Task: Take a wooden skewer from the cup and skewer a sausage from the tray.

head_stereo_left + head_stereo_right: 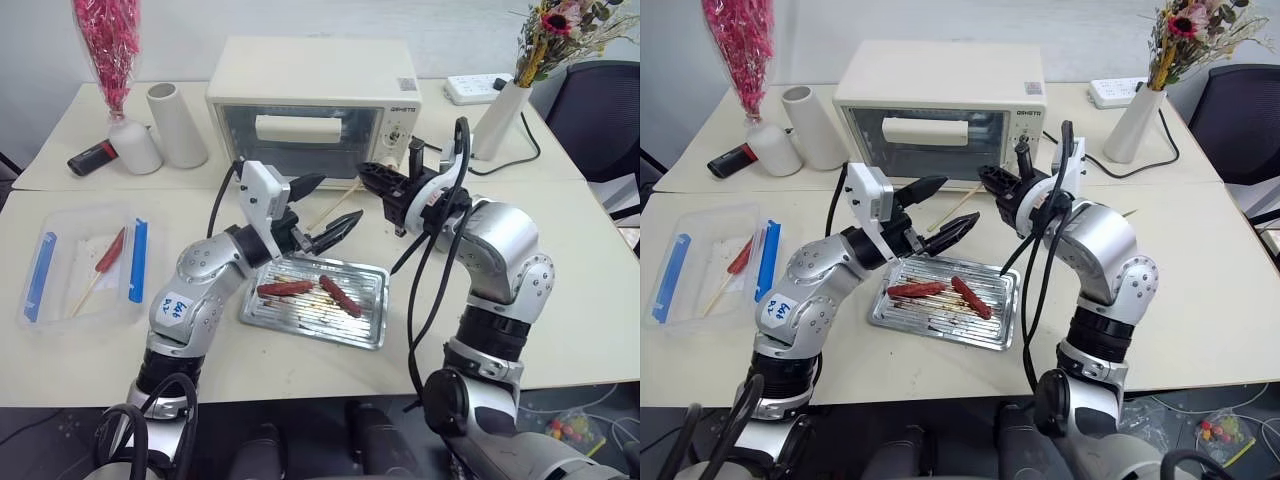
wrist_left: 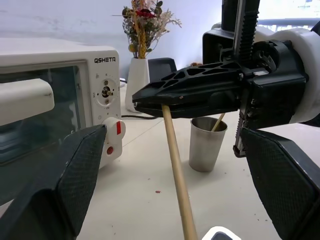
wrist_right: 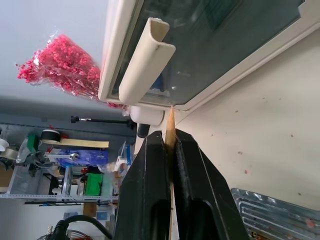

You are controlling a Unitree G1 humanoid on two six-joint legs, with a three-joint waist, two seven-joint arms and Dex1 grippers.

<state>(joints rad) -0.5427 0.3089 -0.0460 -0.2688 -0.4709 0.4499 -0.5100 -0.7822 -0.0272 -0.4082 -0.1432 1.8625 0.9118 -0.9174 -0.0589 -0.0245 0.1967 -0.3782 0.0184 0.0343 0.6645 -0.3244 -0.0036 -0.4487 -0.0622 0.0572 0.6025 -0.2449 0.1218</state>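
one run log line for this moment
right tool: shut on wooden skewer | left tool: open | sausage: on tray

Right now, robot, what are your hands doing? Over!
Right gripper shut on wooden skewer. Left gripper open, empty, beside the stick. Sausage waits in tray. Nothing blocking.

1. The left gripper (image 1: 322,210) is held spread wide, pointed forward and toward the right arm.
2. The right gripper (image 1: 365,172) is pinched closed, pointed level toward the left gripper, just apart from it.
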